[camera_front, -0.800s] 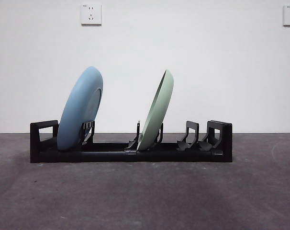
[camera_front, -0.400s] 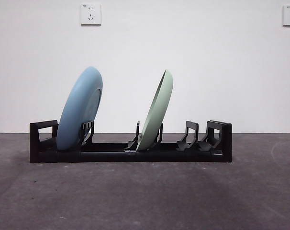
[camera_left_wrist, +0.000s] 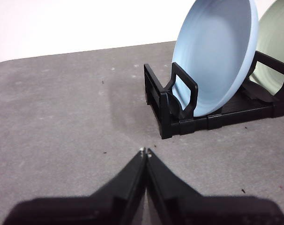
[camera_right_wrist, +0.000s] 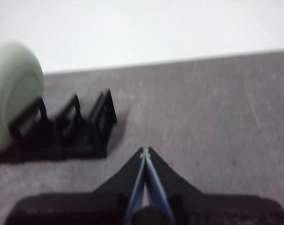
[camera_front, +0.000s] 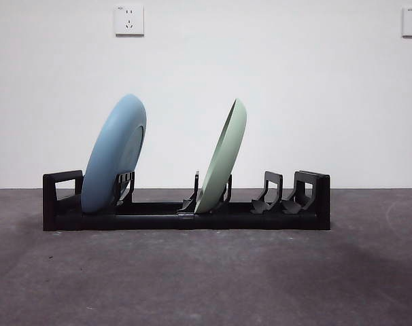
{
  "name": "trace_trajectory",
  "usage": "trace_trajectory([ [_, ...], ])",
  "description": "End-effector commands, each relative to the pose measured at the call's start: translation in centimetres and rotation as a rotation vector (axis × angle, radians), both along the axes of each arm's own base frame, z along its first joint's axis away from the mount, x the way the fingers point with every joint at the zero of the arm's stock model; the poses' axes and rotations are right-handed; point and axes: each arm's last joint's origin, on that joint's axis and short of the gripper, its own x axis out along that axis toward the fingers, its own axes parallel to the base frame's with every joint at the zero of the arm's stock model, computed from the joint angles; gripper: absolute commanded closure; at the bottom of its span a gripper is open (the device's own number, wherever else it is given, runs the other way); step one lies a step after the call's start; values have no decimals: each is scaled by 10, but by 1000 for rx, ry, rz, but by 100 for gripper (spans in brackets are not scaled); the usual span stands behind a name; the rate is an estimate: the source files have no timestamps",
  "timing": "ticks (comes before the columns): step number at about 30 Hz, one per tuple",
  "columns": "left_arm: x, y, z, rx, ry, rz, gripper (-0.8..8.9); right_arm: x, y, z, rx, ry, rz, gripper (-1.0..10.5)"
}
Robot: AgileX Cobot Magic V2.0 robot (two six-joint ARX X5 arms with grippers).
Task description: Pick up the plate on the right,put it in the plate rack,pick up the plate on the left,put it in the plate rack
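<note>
From the front, the rack [camera_front: 185,210] stands across the middle of the table [camera_front: 206,285], its long side toward the camera. The blue plate [camera_front: 114,155] sits on edge in the slot by one end loop, leaning on the prongs, and the green plate [camera_front: 223,157] leans the same way in a middle slot; the prong pairs toward the other end are bare. No arm shows here, so both plates look placed and the task looks done. In the left wrist view the left gripper [camera_left_wrist: 145,152] hangs over bare table near the rack's end loop, clenched on nothing, its tips meeting. The blue plate [camera_left_wrist: 217,54] shows its smooth hollow face, the green plate [camera_left_wrist: 275,44] behind it. In the right wrist view, which is blurred, the right gripper [camera_right_wrist: 145,152] is likewise pinched closed and empty, over bare table just off the rack's [camera_right_wrist: 62,131] other end, with the green plate [camera_right_wrist: 15,89] beyond the bare prongs. As a judgement: both plates look stiff, smooth and fairly light, probably plastic, slippery on the face. If either needed reseating, the top rim, free above the prongs, is the place to pinch, lifting straight up so the rack is not dragged.
</note>
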Motion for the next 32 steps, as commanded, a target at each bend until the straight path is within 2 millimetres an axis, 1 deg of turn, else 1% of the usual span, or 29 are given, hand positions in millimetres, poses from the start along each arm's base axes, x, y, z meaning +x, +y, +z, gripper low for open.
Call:
trace_trajectory([
  [1, 1, 0, -5, -6, 10, -3, 817, 1, 1, -6, 3, 5, 39, 938],
  [5, 1, 0, -5, -6, 10, -3, 817, 2, 2, -11, 4, 19, 56, 938],
  [10, 1, 0, -5, -6, 10, -3, 817, 3, 3, -22, 15, 57, 79, 938],
  [17, 1, 0, -5, -6, 10, -2, 817, 3, 4, -22, 49, 64, 98, 938],
  [32, 1, 0, -5, -6, 10, -3, 817, 3, 4, -22, 49, 65, 91, 938],
])
